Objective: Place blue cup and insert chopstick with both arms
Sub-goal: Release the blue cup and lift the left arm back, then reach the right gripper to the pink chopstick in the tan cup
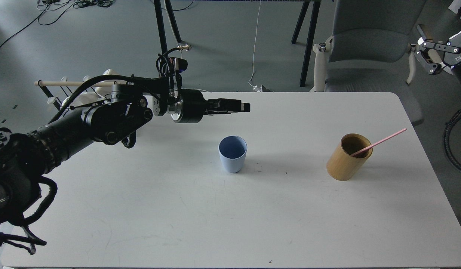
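The blue cup [233, 154] stands upright and alone on the white table [230, 224], a little left of centre. The pink chopstick [380, 142] leans in the tan wooden holder [348, 158] at the right, its tip pointing up and right. My left gripper [242, 106] hovers level above and behind the cup, pointing right and holding nothing. It is seen side-on, so its fingers overlap. My right gripper [418, 48] is raised off the table at the far upper right, with its fingers spread and empty.
A rack with a pale wooden rod [75, 83] and white mugs [103, 80] stands at the table's left rear corner, behind my left arm. A grey chair [368, 45] stands behind the table's right rear corner.
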`<state>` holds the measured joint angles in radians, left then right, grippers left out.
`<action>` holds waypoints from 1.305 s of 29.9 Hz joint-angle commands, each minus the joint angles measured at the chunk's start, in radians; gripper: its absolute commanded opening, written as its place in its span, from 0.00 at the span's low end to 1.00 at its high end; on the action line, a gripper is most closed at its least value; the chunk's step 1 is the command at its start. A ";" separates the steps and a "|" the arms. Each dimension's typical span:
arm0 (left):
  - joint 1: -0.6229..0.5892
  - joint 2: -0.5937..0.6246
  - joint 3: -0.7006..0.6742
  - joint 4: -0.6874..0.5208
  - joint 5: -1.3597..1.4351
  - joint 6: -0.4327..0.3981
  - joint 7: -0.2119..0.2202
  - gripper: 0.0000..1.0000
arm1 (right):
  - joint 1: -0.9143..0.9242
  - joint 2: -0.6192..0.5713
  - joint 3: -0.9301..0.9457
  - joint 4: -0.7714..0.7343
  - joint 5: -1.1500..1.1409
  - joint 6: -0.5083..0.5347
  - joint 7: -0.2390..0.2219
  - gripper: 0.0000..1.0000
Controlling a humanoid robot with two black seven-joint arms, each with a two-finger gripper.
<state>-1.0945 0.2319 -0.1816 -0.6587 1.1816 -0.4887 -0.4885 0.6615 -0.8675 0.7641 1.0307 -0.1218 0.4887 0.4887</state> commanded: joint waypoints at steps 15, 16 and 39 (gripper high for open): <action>0.185 0.175 -0.432 -0.260 -0.493 0.000 0.000 0.86 | -0.128 -0.249 -0.116 0.376 -0.759 -0.977 0.000 0.99; 0.186 0.176 -0.435 -0.262 -0.496 0.000 0.000 0.86 | -0.129 -0.252 -0.144 0.376 -0.769 -0.977 0.000 0.99; 0.343 0.185 -0.522 -0.277 -0.574 0.000 0.000 0.87 | -0.345 -0.035 -0.267 0.198 -0.877 -0.977 0.000 0.89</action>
<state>-0.7632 0.4166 -0.7040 -0.9357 0.6078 -0.4886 -0.4887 0.3148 -0.9592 0.5305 1.2795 -0.9782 -0.4889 0.4887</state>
